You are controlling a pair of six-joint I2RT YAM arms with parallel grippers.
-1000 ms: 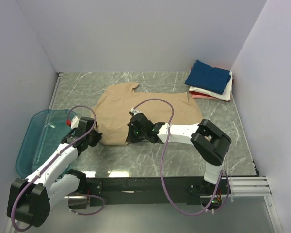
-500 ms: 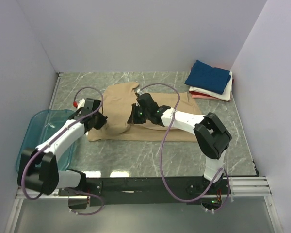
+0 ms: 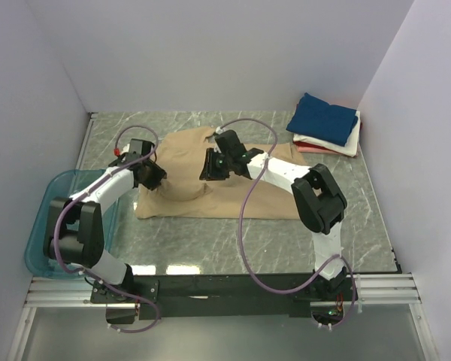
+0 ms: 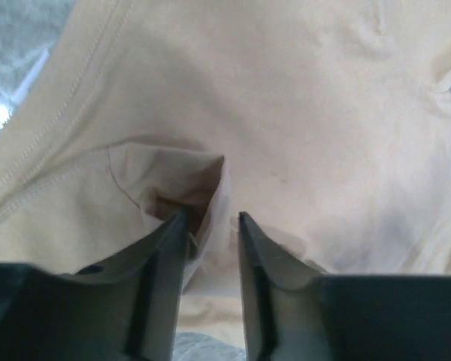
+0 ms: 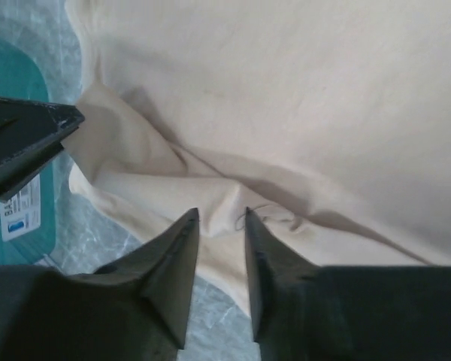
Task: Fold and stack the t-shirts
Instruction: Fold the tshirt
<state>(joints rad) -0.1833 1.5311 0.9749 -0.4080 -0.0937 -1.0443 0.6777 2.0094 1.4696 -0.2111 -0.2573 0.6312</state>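
Left pincer (image 4: 212, 219) — jaws slightly apart, a fold of the tan t-shirt (image 3: 203, 203) between them; right pincer (image 5: 222, 216) likewise parted over wrinkled cloth.

White arms (image 3: 280, 170), black joints (image 3: 316, 199), purple cables (image 3: 241, 228)

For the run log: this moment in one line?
tan t-shirt: partly folded | left gripper: open over it | right gripper: open over it | stack: far-right corner

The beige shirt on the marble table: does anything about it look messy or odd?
Yes. The soft beige cloth t-shirt has a puckered lump on its left part, by the left gripper, so it does not lie flat. The navy blue folded shirt sits skewed on its stack.
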